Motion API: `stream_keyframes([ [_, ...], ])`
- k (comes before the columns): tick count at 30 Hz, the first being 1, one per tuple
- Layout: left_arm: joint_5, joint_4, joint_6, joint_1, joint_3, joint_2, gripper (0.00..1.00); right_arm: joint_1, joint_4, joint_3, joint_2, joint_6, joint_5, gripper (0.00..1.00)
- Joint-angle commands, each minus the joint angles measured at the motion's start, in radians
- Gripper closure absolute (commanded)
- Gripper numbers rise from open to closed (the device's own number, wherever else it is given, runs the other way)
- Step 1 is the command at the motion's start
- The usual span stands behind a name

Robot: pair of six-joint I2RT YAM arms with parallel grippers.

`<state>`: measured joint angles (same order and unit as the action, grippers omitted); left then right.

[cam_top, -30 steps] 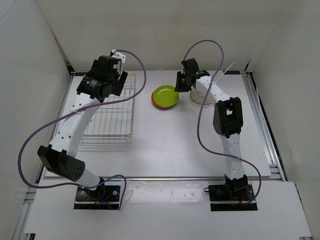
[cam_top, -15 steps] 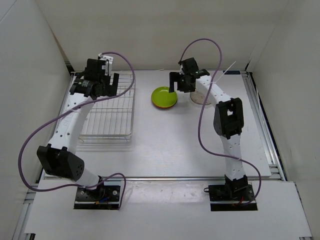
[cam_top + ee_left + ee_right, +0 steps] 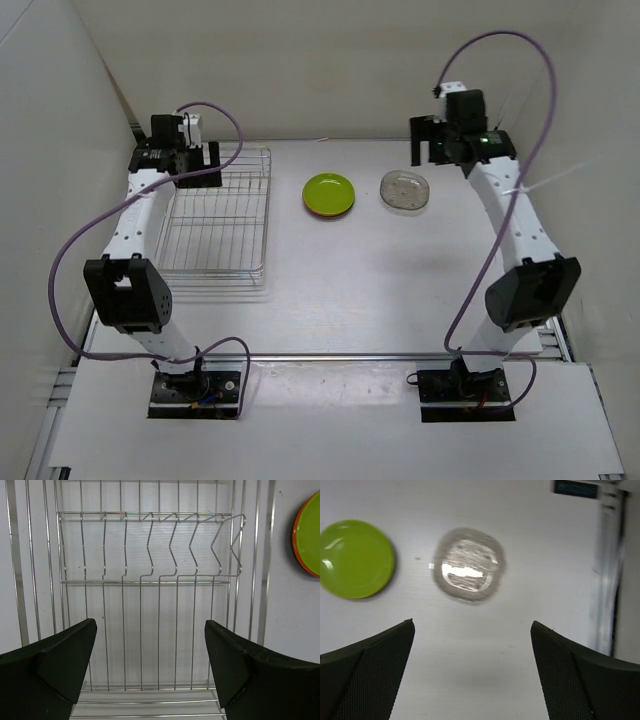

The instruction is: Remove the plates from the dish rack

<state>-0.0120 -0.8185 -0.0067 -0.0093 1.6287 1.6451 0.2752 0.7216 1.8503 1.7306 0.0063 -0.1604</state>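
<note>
The silver wire dish rack stands at the left with no plates in it; its grid floor and zigzag plate holders fill the left wrist view. A lime green plate rests on a red-orange plate at the table's middle back, also seen at the edge of the left wrist view and in the right wrist view. A clear glassy plate lies just right of it. My left gripper hangs open over the rack's far end. My right gripper is open and empty, high at the back right.
White walls close in the back and both sides. A metal frame rail runs along the table's right edge. Purple cables loop above both arms. The arm bases sit at the near edge.
My right gripper opened, left the lime green plate on the stack, then rose and swung to the back right. My left arm drew back toward the rack's far left corner.
</note>
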Motion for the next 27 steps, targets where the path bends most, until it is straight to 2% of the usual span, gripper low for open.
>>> stream_keyframes([
  [1,-0.039,-0.008,-0.009,0.051,0.062,0.021,0.00,-0.097,0.047,-0.069,-0.097,-0.061,-0.077,0.00],
  [4,-0.007,-0.019,-0.009,0.089,0.062,0.021,0.00,-0.181,0.047,-0.183,-0.199,-0.074,-0.088,0.00],
  [8,0.003,-0.033,-0.009,0.143,0.071,-0.005,0.00,-0.333,0.018,-0.330,-0.308,-0.074,-0.025,0.00],
  [12,0.003,-0.013,0.001,0.178,0.024,-0.065,0.00,-0.418,-0.005,-0.457,-0.402,-0.083,0.018,0.00],
  [19,-0.016,-0.002,0.022,0.221,-0.027,-0.126,0.00,-0.514,-0.014,-0.500,-0.477,-0.101,0.044,0.00],
  [27,-0.034,0.007,0.022,0.221,-0.056,-0.145,0.00,-0.524,-0.005,-0.482,-0.487,-0.092,0.073,0.00],
])
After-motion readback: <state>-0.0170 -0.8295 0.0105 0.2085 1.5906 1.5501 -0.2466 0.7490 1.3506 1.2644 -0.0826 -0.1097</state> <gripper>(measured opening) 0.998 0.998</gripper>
